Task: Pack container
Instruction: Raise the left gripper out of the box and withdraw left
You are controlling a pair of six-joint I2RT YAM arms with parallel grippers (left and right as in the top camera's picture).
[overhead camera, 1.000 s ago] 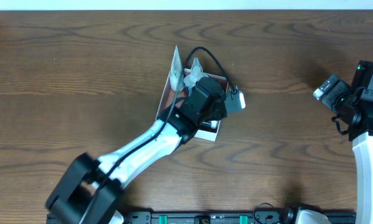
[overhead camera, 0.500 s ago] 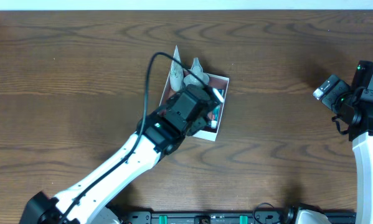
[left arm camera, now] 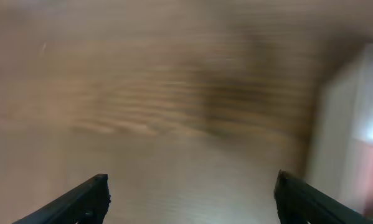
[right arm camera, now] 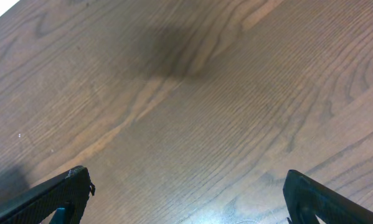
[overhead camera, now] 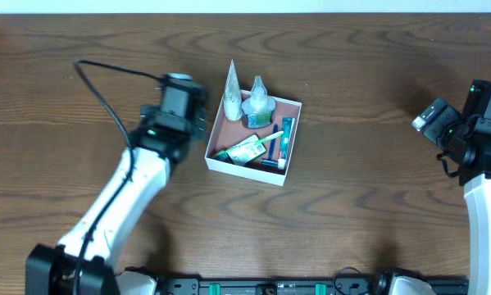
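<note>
The container (overhead camera: 218, 130) is a square white box with a reddish-brown inside, at the table's middle. In it lie a clear bottle (overhead camera: 258, 106), a white tube (overhead camera: 233, 90) leaning on its far left wall, a green packet (overhead camera: 247, 150) and a teal toothpaste tube (overhead camera: 287, 139). My left gripper (overhead camera: 197, 111) sits just left of the box, open and empty; the blurred left wrist view (left arm camera: 189, 199) shows only wood between its fingers and the box wall (left arm camera: 342, 118) at right. My right gripper (overhead camera: 432, 119) is at the far right, open and empty over bare wood (right arm camera: 186, 193).
The dark wooden table (overhead camera: 81, 74) stretches on all sides of the box. A black cable (overhead camera: 114, 70) loops from the left arm over the table's left part.
My left gripper has moved away from above the box and swung left, uncovering the items inside. The right arm has not moved.
</note>
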